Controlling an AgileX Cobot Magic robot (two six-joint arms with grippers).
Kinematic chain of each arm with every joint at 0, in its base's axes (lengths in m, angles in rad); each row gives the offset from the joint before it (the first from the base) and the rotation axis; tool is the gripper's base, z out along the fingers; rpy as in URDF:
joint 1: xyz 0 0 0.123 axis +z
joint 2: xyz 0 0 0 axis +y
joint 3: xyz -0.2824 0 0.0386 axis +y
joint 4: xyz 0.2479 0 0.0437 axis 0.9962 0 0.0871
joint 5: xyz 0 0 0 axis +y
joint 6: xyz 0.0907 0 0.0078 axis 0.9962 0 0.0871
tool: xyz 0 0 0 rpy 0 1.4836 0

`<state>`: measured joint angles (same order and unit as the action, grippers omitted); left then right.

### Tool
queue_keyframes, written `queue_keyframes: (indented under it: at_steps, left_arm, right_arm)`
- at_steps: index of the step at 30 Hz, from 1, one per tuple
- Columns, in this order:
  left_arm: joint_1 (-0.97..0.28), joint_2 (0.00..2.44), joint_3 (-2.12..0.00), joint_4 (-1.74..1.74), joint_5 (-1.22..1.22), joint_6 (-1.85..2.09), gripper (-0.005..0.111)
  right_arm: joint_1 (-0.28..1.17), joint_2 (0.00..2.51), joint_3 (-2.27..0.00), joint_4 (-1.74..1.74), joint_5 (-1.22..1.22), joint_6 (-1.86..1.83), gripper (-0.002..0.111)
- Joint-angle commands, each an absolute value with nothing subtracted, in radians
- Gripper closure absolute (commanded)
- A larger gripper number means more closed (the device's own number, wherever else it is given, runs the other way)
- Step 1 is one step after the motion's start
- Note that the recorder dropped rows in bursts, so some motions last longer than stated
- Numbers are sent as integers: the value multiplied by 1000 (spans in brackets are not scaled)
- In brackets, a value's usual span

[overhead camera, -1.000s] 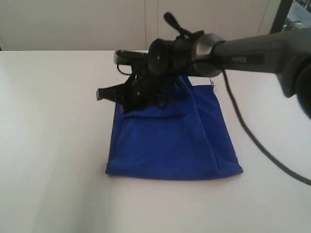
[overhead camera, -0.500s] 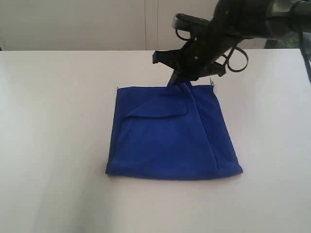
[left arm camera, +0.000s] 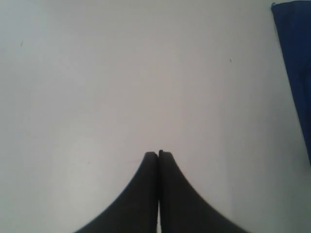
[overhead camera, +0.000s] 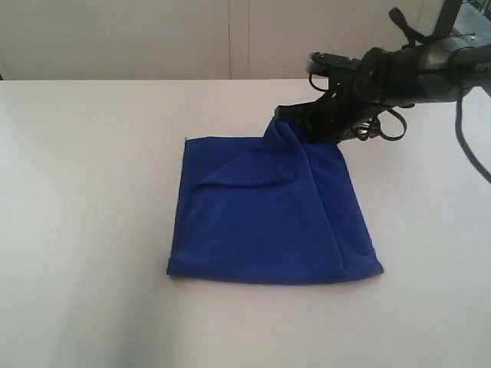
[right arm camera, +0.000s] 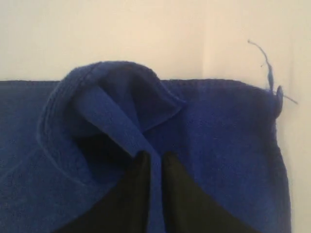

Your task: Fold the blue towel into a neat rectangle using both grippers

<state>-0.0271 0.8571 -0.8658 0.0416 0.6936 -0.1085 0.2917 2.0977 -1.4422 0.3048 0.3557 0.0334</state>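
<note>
The blue towel (overhead camera: 268,222) lies folded into a rough square on the white table (overhead camera: 92,192), with a loose flap and creases across its far half. My right gripper (overhead camera: 290,119) is at the towel's far edge, where the cloth rises in a small peak. In the right wrist view a raised ridge of the towel (right arm camera: 116,102) runs between the fingers of the right gripper (right arm camera: 155,158), which is slightly open. My left gripper (left arm camera: 158,154) is shut on nothing over bare table, with a towel edge (left arm camera: 296,73) off to one side. It does not show in the exterior view.
A pale wall (overhead camera: 153,38) rises behind the table's far edge. The right arm (overhead camera: 414,69) and its cable (overhead camera: 472,149) reach in from the far right. A loose thread (right arm camera: 265,58) sticks out at one towel corner.
The right arm has swung from the towel's far left to its far right at about the same height. The towel's near half has not moved.
</note>
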Motion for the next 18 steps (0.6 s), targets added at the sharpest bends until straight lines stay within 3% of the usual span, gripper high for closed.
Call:
queue_keyframes:
  at_steps: [1, 14, 18]
  left_arm:
    - [-31, 848, -868, 35, 701, -107, 107]
    - [-31, 848, -868, 35, 701, -107, 107]
    - [-31, 848, -868, 35, 701, -107, 107]
  right_arm:
    - [287, 2121, -1433, 295, 290, 19, 83]
    - [310, 2171, -1435, 301, 281, 0, 81]
    - [310, 2171, -1435, 301, 282, 0, 108]
